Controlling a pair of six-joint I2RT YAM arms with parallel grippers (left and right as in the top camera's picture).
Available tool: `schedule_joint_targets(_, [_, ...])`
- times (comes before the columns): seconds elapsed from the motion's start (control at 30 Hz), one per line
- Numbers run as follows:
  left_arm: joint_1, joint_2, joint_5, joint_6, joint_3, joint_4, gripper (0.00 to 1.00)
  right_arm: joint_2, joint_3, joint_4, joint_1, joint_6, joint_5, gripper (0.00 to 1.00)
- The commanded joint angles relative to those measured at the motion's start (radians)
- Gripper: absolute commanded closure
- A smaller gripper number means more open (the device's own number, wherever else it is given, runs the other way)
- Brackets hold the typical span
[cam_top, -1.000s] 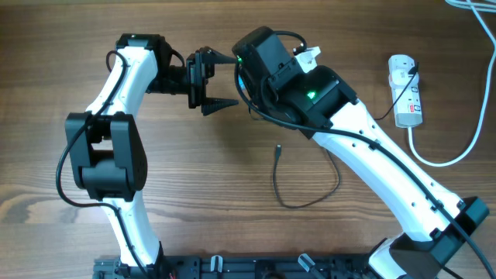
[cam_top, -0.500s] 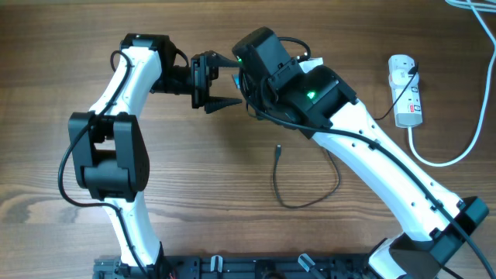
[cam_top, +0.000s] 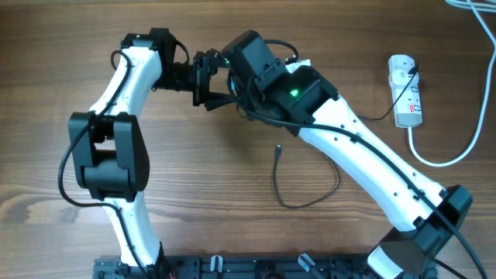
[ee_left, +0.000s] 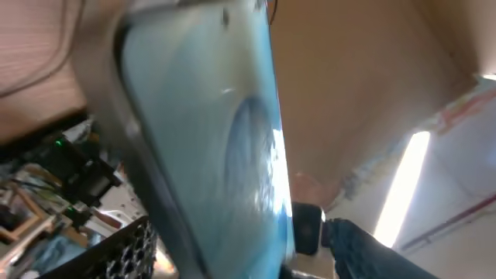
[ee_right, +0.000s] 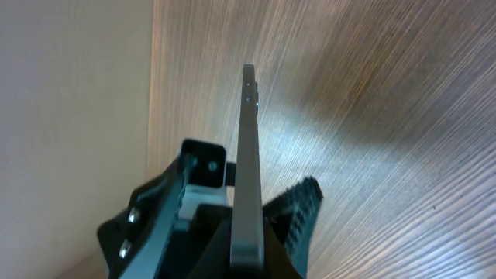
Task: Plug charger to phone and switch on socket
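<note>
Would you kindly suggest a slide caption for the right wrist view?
Right gripper shut on the phone, seen edge-on, with the wooden table beyond.

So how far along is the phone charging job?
Done: the charger looks plugged into the socket. In hand: the right end effector clamps the phone; the left end effector is open beside it. Left: charger tip lies loose on the table, not in the phone; neither arm is at the socket.

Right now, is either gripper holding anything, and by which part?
Right gripper clamps the thin cyan-screened smartphone across its flat faces, at one end. Left gripper open, gripping nothing.
</note>
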Motion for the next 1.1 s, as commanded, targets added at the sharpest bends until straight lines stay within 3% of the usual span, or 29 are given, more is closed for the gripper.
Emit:
schedule_joint_targets(0.0, [0.000, -0.033, -0.042, -0.113, 0.016, 0.078, 0.29, 0.006, 0.010, 0.008, 0.004, 0.011, 0.007, 0.96])
schedule_joint_targets(0.17, [0.000, -0.033, -0.042, -0.203, 0.016, 0.119, 0.30, 0.006, 0.010, 0.008, 0.004, 0.028, 0.021, 0.96])
schedule_joint_targets(0.43, [-0.001, -0.033, 0.021, -0.206, 0.016, 0.106, 0.34, 0.006, 0.010, 0.017, 0.004, 0.030, 0.030, 0.95])
schedule_joint_targets(0.5, [-0.001, -0.033, 0.039, -0.221, 0.016, 0.103, 0.39, 0.006, 0.010, 0.017, 0.004, 0.030, 0.037, 0.96])
schedule_joint_targets(0.67, [-0.001, -0.033, 0.047, -0.225, 0.016, 0.103, 0.39, 0.006, 0.010, 0.031, 0.004, 0.029, 0.040, 0.96])
schedule_joint_targets(0.8, [-0.001, -0.033, 0.054, -0.232, 0.016, 0.103, 0.47, 0.006, 0.010, 0.031, 0.004, 0.029, 0.048, 0.95])
schedule_joint_targets(0.9, [-0.001, -0.033, 0.053, -0.232, 0.016, 0.103, 0.61, 0.006, 0.010, 0.031, 0.004, 0.029, 0.048, 0.96])
schedule_joint_targets(1.07, [-0.001, -0.033, 0.053, -0.232, 0.016, 0.103, 0.62, 0.006, 0.010, 0.035, 0.004, 0.030, 0.051, 0.95])
